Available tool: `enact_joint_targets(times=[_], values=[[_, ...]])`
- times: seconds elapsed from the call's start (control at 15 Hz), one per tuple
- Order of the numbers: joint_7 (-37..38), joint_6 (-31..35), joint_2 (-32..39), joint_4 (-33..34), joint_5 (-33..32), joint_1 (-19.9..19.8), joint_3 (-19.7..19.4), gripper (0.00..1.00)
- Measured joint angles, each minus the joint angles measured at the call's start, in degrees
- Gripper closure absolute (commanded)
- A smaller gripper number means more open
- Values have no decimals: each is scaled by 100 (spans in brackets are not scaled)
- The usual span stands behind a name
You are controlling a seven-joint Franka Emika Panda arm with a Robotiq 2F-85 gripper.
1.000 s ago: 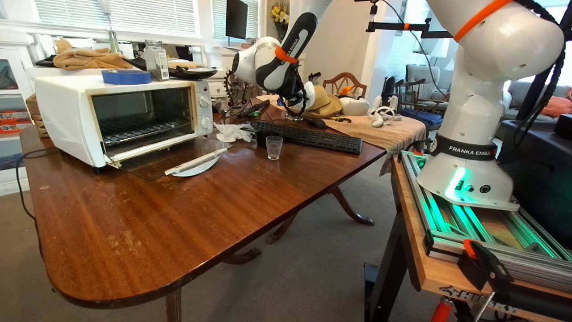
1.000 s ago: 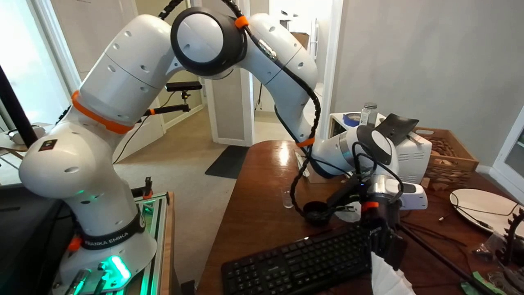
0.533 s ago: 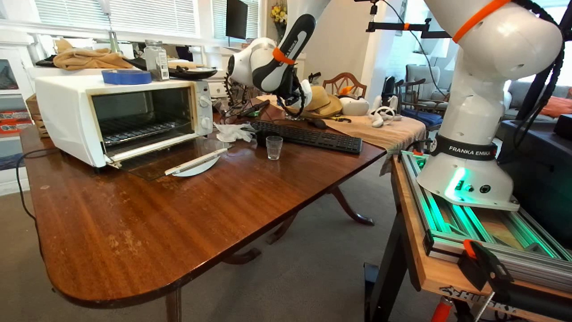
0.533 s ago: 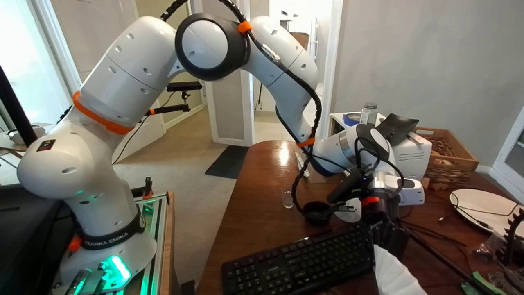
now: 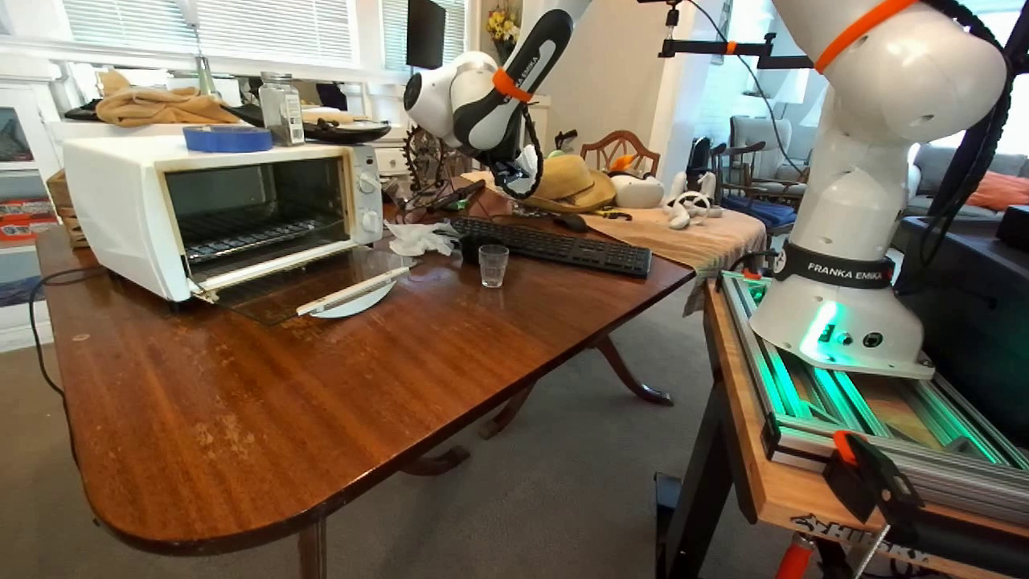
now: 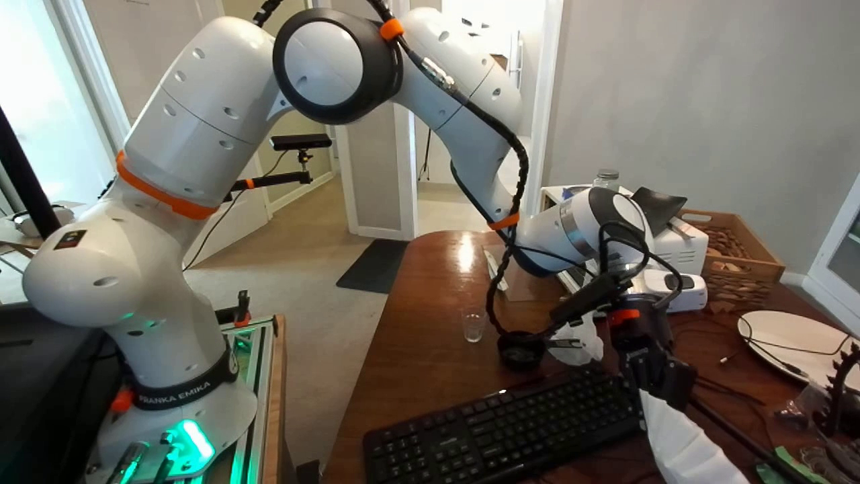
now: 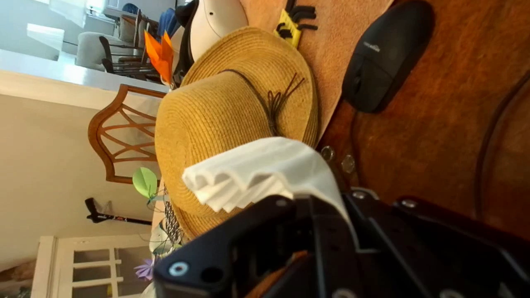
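Note:
My gripper [image 7: 327,207] is shut on a white pleated paper [image 7: 273,165] that looks like a coffee filter. The paper bends out past the fingertips in the wrist view. In an exterior view the paper [image 6: 689,440] hangs below the gripper [image 6: 652,390], beside the right end of a black keyboard [image 6: 504,430]. In another exterior view the gripper's fingers are hidden behind the wrist and cable. A straw hat [image 7: 215,120] lies beyond the paper, with a black mouse [image 7: 387,58] to its right. A black bowl [image 6: 521,351] and a clear glass [image 6: 473,325] stand beyond the keyboard.
A white toaster oven [image 5: 120,209] with its door open stands on the wooden table [image 5: 321,418]. Blue tape [image 5: 227,138] and a glass jar [image 5: 281,108] sit on it. A crumpled white sheet [image 5: 422,239], a white plate [image 6: 799,343] and a wicker basket [image 6: 746,269] are also there.
The gripper has moved slightly left, then tilted, in an exterior view; in another it and the held paper have shifted right. The paper stays held throughout.

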Motion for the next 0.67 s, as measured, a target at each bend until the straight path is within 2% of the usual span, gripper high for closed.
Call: enact_joint_targets(times=[0.27,0.67], values=[[531,557,-383,-267,-288,38,21,100],[1687,1614,-1407,-991,-929,199,231,100]])
